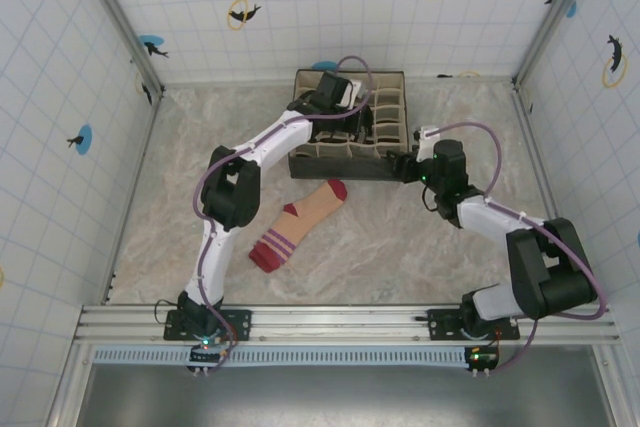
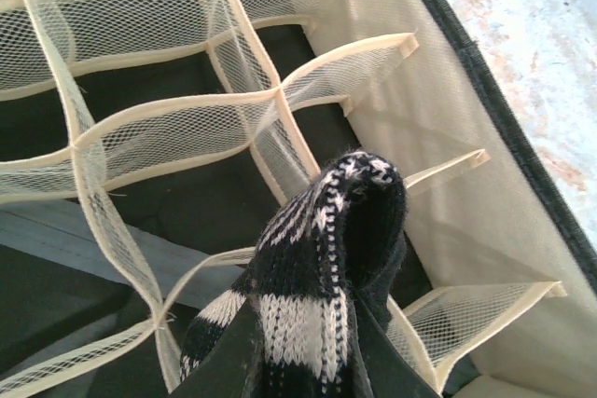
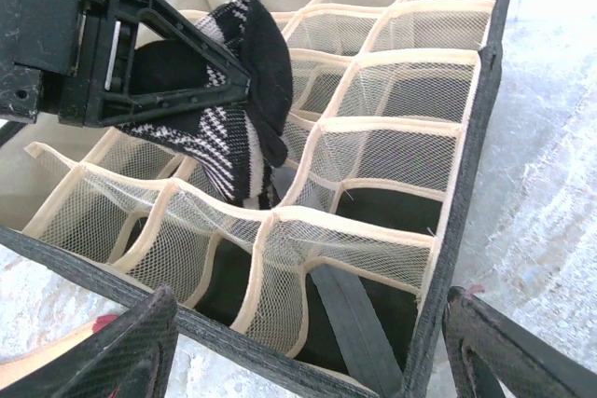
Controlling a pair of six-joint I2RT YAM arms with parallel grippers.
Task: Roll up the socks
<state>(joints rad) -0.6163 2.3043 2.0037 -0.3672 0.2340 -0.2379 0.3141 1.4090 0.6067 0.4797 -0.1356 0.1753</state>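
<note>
Black-and-white striped sock (image 3: 229, 128) bunched, pinched in left end effector (image 2: 308, 370), over mesh-divided fabric organizer (image 1: 340, 165). Lower end dips between dividers, exact cell unclear. Peach sock (image 1: 300, 222), dark red toe, purple stripes, flat on marbled tabletop (image 1: 400, 247), toe just short of organizer front wall. Right end effector (image 3: 308, 361) spread wide, empty, at organizer's near right corner.
</note>
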